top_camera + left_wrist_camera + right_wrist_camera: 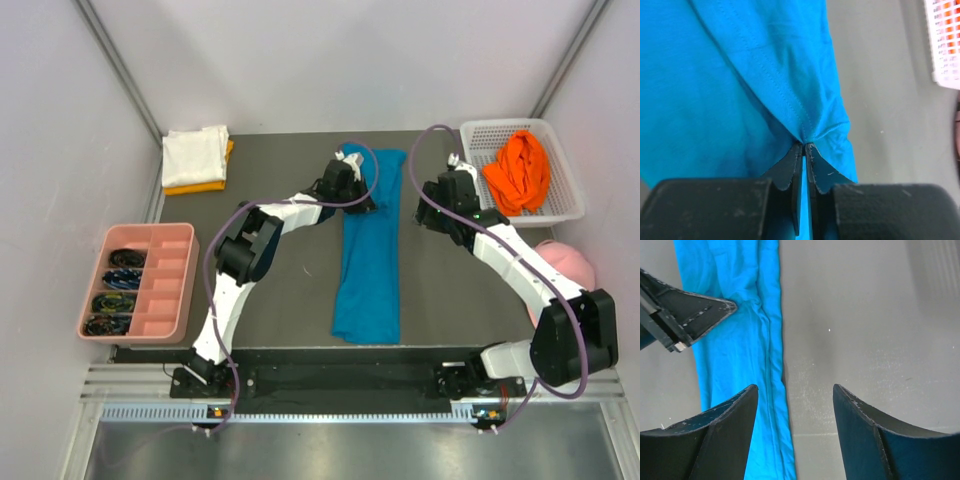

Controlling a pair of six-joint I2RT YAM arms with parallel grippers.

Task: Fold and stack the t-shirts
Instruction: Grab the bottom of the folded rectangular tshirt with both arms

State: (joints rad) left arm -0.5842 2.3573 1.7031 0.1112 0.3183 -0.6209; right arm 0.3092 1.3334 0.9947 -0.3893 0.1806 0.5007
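The teal-blue t-shirt [368, 260] lies as a long narrow strip down the middle of the table. My left gripper [362, 205] is shut on a fold of the teal-blue t-shirt [765, 80] near its far end. My right gripper [425, 215] is open and empty, just right of the shirt's right edge [771, 355]; the left gripper's finger [695, 312] shows in the right wrist view. A white t-shirt [193, 155] lies folded on a yellow-orange t-shirt [203, 186] at the far left. The bright orange t-shirt [518, 172] lies crumpled in a white basket [572, 205].
A pink tray [165, 285] with coiled cables sits at the left. A pink baseball cap [568, 262] lies at the right behind my right arm. Walls close the table at back and sides.
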